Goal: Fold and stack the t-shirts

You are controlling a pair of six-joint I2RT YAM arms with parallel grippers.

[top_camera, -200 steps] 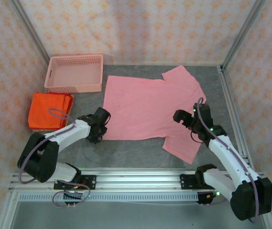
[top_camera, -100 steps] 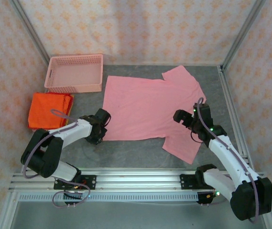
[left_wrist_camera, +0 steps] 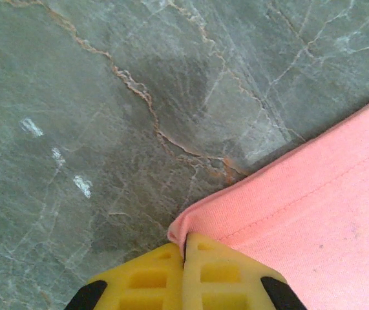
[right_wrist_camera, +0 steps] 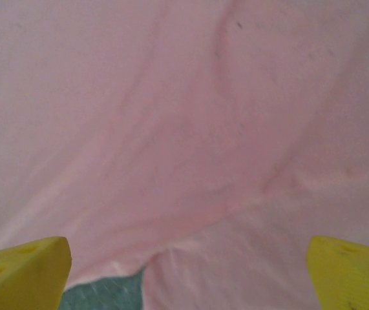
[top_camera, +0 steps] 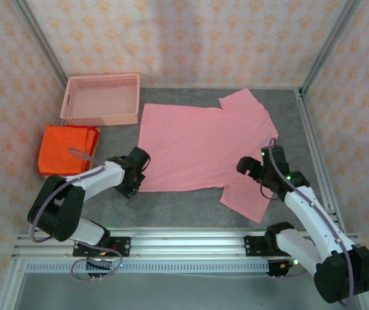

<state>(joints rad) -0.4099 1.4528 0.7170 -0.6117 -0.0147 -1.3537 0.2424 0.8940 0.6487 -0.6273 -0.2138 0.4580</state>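
From above, the pink t-shirt (top_camera: 197, 145) lies spread flat mid-worktop (top_camera: 171, 206), with the orange t-shirts (top_camera: 68, 150) stacked by the left edge and the basket (top_camera: 100, 98) in the far-left corner. The left gripper (top_camera: 132, 185) sits at the shirt's near-left corner, the right gripper (top_camera: 249, 166) over its right side. Left wrist: yellow fingers (left_wrist_camera: 223, 278) pinched tight on that corner's hem. Right wrist: jaws spread wide over pink cloth, perhaps just clear of it, holding nothing.

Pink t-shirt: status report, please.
Left gripper shut on corner of pink t-shirt. Right gripper open over its sleeve. Folded orange shirts and basket lie apart, left.
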